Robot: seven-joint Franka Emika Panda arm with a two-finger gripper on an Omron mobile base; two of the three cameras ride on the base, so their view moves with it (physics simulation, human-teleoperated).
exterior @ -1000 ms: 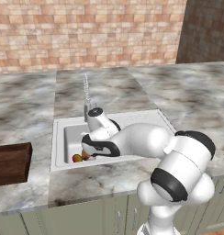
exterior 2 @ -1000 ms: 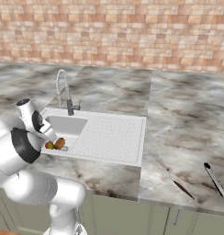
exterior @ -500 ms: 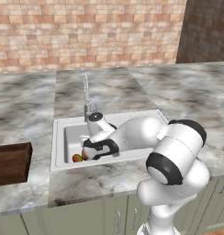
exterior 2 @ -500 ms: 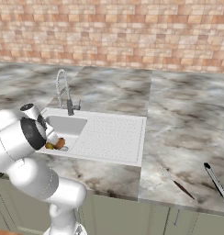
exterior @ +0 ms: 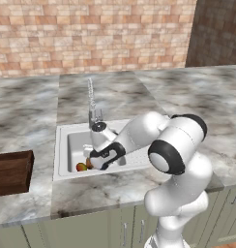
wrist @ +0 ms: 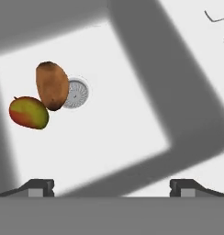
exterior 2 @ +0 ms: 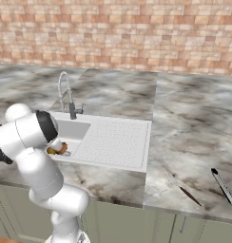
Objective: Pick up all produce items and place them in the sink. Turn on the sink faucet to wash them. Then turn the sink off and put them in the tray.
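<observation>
Since a second ago our arm has swung further over the sink (exterior: 62, 145), and our gripper (wrist: 111, 186), jaws wide and empty, hangs above the basin with the brown oval (wrist: 52, 85) and red-green fruit (wrist: 29, 112) touching, off to its upper left beside the drain (wrist: 77, 93).

wall: red brick (exterior: 91, 34) | counter: grey marble (exterior 2: 194, 123) | cabinets: pale grey-green (exterior 2: 184, 228)
</observation>
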